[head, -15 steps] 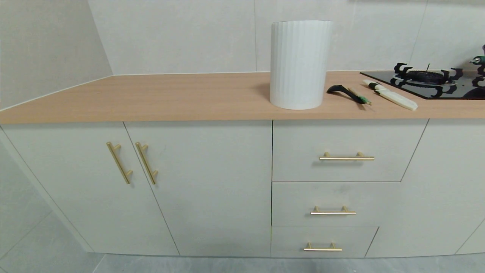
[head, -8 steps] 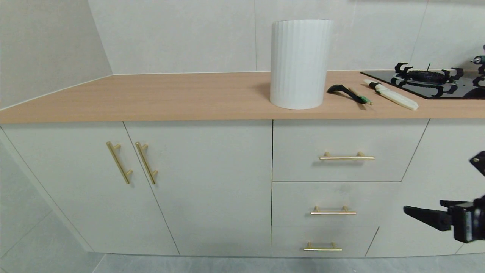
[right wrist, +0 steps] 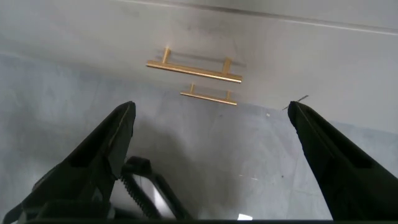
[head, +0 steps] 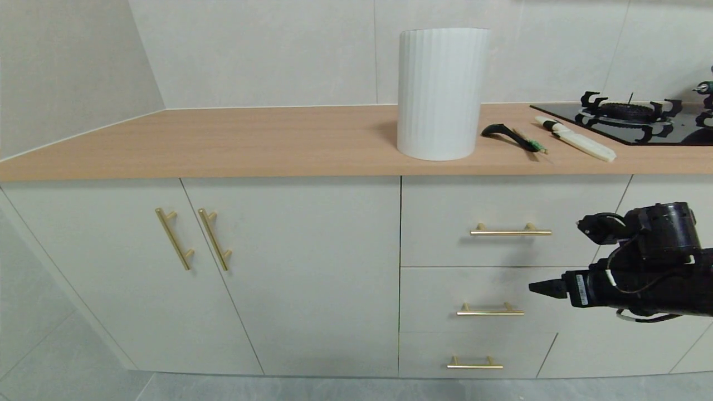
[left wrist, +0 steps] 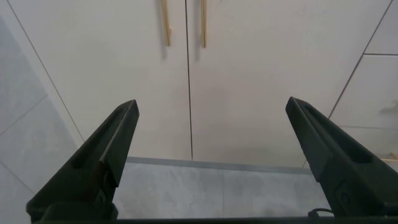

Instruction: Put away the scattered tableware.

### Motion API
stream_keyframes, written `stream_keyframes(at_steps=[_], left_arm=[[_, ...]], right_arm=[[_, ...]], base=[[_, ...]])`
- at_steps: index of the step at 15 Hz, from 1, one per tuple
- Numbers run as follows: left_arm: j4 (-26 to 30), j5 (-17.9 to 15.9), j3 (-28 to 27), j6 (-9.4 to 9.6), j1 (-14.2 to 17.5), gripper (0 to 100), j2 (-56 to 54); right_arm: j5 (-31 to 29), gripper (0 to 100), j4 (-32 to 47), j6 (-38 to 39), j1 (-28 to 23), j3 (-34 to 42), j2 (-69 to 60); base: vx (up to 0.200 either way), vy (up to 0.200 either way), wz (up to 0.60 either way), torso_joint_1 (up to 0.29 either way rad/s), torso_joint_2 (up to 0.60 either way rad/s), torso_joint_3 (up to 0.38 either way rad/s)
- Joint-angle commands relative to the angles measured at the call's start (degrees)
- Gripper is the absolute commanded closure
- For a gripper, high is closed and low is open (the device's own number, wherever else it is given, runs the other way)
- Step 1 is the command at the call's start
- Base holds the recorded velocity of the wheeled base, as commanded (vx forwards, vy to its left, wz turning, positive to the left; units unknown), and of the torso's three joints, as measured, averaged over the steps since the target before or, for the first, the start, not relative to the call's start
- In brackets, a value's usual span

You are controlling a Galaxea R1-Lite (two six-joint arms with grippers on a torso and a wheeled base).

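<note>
Head view: the right gripper (head: 548,288) has entered before the drawers (head: 490,284); spoon (head: 504,133) and knife (head: 579,143) lie untouched on the counter (head: 250,142), pickup pending. Right wrist view: jaws spread, empty. Left wrist view: left gripper (left wrist: 211,109) likewise spread, facing cupboard doors (left wrist: 249,81).

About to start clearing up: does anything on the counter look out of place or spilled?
Yes: a black utensil and a white utensil lie loose and askew on the countertop between the white ribbed container and the hob. Nothing looks spilled or damaged.
</note>
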Motion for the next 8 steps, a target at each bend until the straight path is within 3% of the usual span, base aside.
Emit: stream_keyframes(at_steps=[1, 4, 8], left_arm=[[0.0, 0.0, 0.0, -0.01, 0.0, 0, 0.0], [0.0, 0.0, 0.0, -0.01, 0.0, 0, 0.0], [0.0, 0.0, 0.0, -0.01, 0.0, 0, 0.1]], right_arm=[[-0.1, 0, -1.9, 0.4, 1.1, 0.7, 6.0], [-0.4, 0, -6.6, 0.6, 2.8, 1.9, 10.1], [-3.5, 0, -18.6, 1.1, 5.4, 5.4, 17.1]], base=[[0.0, 0.0, 0.0, 0.0, 0.0, 0.0], [0.0, 0.0, 0.0, 0.0, 0.0, 0.0], [0.0, 0.0, 0.0, 0.0, 0.0, 0.0]])
